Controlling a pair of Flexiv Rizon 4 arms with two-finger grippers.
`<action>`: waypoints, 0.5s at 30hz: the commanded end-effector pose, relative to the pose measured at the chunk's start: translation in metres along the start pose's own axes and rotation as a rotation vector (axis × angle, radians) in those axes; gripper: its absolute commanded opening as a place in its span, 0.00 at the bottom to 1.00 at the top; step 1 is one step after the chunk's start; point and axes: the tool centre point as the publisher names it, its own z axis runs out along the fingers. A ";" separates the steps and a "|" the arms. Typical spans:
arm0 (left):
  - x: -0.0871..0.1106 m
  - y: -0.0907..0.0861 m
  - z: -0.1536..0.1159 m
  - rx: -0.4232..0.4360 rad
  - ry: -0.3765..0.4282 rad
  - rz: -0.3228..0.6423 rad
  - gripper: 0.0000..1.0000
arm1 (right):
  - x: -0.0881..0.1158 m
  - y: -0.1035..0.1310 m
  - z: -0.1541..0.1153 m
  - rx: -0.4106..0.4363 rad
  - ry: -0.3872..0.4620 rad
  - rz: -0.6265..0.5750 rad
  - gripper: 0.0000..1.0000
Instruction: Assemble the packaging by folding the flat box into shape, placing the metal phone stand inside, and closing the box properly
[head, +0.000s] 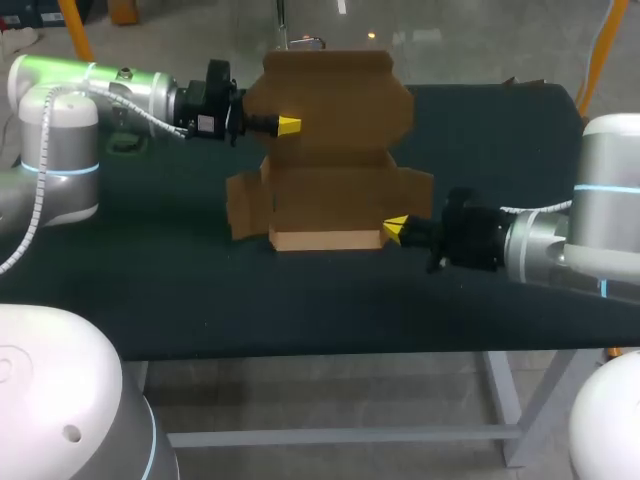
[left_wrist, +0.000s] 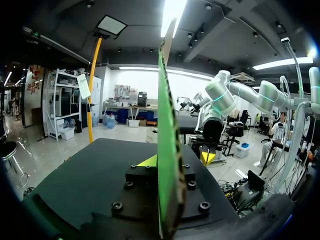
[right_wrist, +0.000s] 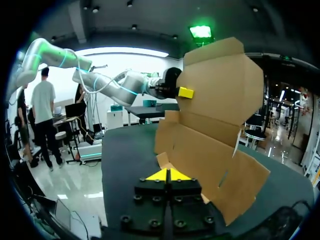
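The brown cardboard box stands half folded on the dark table. Its tall lid panel rises upright at the back, and its low front wall faces me. My left gripper is shut on the lid's left edge. In the left wrist view the panel runs edge-on between the fingers of the left gripper. My right gripper is shut, its yellow tips against the box's front right corner. In the right wrist view a small flap lies just ahead of the right gripper. No phone stand is in view.
The dark table has bare surface in front of the box and to both sides. A side flap sticks out from the box's left. The table's front edge runs close below my right arm.
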 end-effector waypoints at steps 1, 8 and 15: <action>-0.001 0.002 -0.001 0.001 0.006 0.000 0.00 | -0.001 -0.002 0.006 -0.003 0.002 0.000 0.00; -0.001 0.002 -0.001 0.001 0.006 0.000 0.00 | 0.004 -0.017 0.041 -0.018 0.018 0.011 0.00; -0.001 0.002 -0.001 0.001 0.006 0.000 0.00 | 0.003 -0.023 0.068 -0.016 -0.056 0.077 0.00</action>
